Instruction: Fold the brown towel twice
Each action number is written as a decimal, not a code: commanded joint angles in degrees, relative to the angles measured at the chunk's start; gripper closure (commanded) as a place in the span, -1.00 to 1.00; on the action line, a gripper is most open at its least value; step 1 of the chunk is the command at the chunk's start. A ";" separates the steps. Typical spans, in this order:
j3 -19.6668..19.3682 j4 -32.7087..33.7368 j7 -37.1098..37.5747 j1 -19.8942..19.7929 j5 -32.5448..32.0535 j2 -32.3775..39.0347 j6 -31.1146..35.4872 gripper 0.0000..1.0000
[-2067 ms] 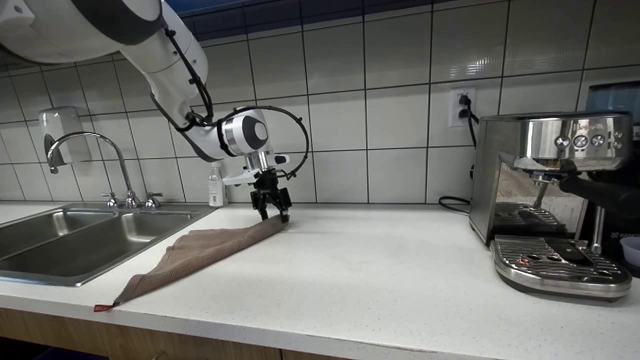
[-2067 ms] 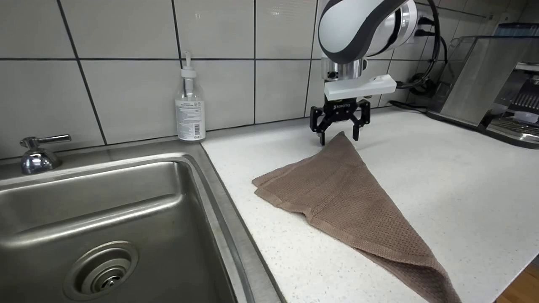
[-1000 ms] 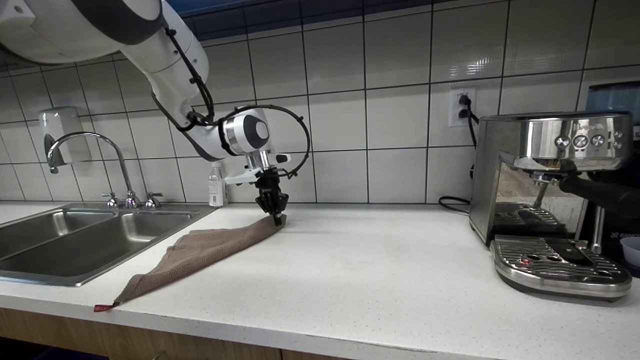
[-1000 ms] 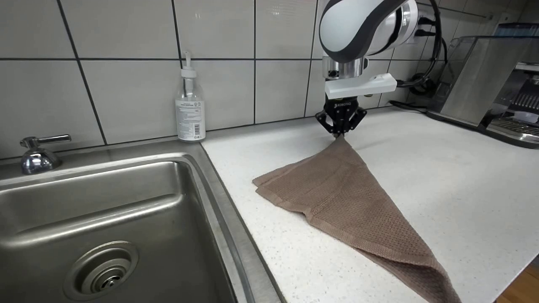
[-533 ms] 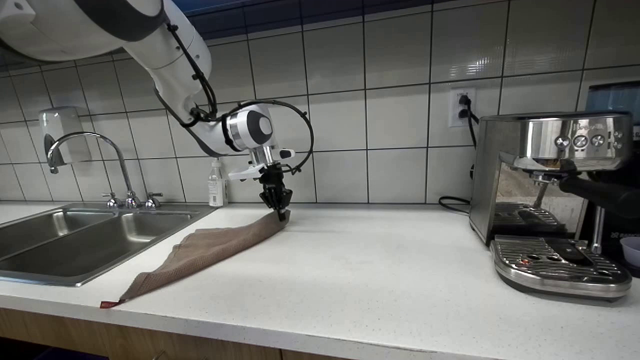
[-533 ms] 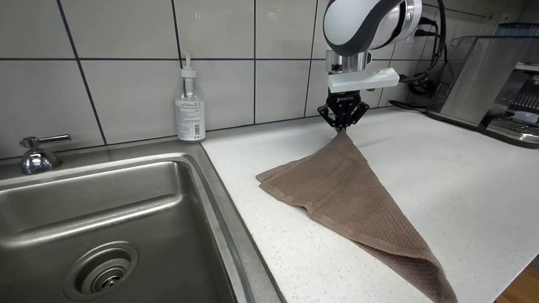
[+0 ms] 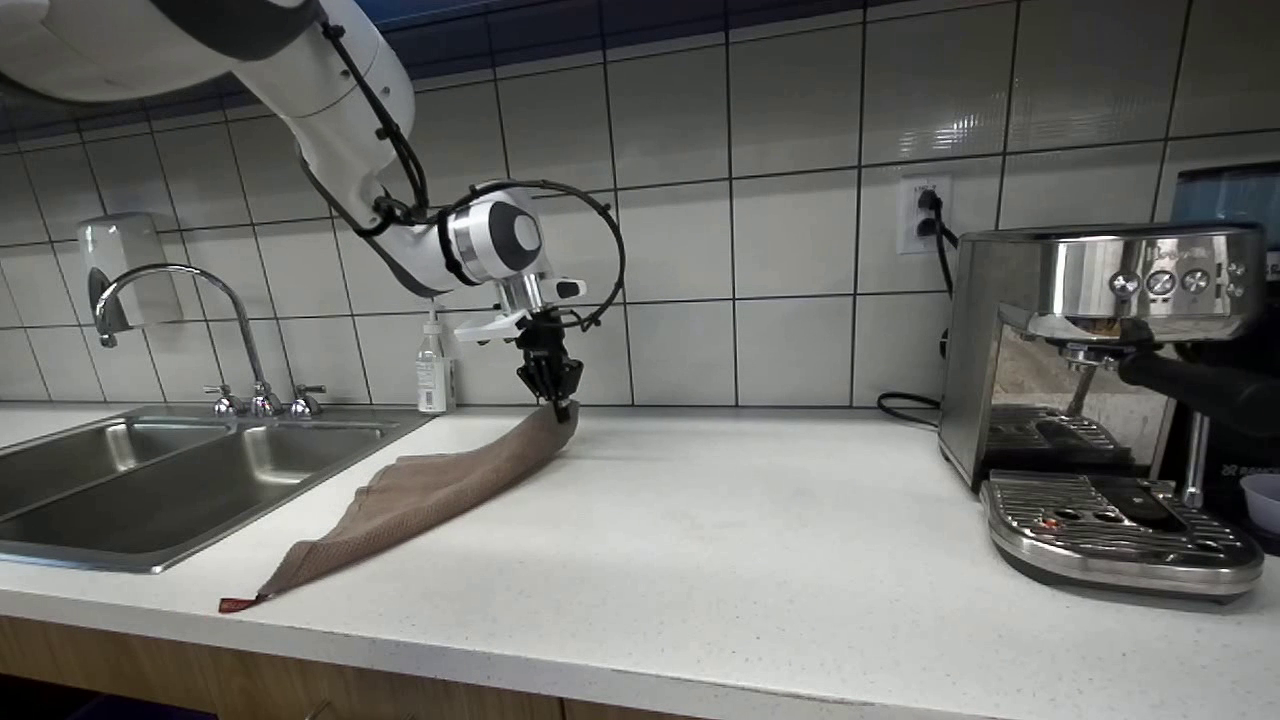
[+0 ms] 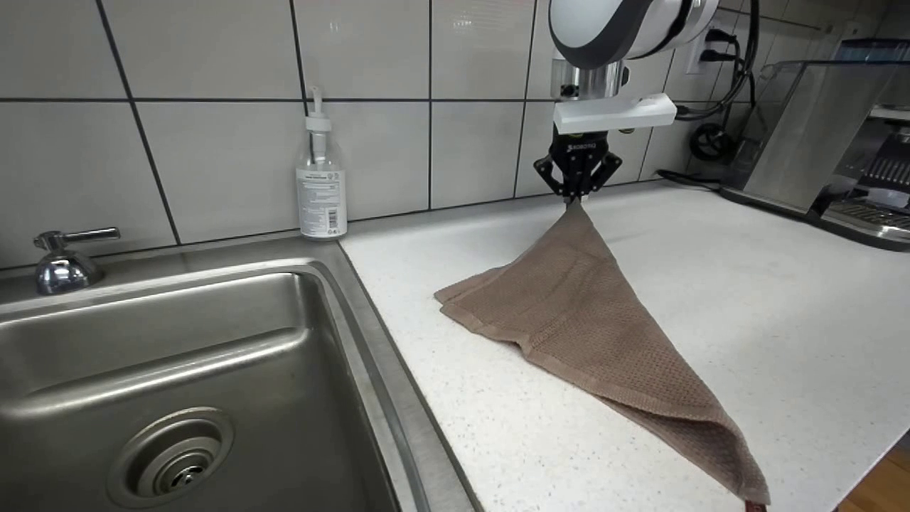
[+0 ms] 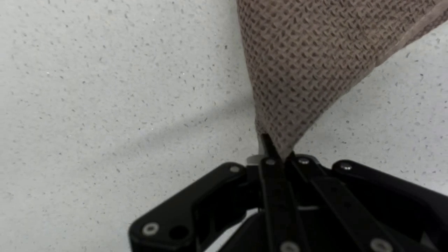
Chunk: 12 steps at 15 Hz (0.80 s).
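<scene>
Corner of the brown towel tight between black fingers, speckled pale counter beneath.

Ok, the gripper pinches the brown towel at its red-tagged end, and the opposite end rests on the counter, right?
One slip: both exterior views show the red tag at the opposite end, the one resting on the counter. The gripper does pinch the brown towel.

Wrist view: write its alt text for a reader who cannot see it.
A black gripper at the bottom is shut on the pointed end of a textured brown towel. The towel widens toward the top and runs out of the picture; pale speckled counter shows on both sides.
</scene>
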 commanded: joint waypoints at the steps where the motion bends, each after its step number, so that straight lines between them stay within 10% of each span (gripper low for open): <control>1: 0.39 -4.63 -1.66 0.02 -0.48 -4.40 2.29 0.99; 12: 1.27 -16.23 -4.76 1.29 -1.82 -12.82 9.25 0.99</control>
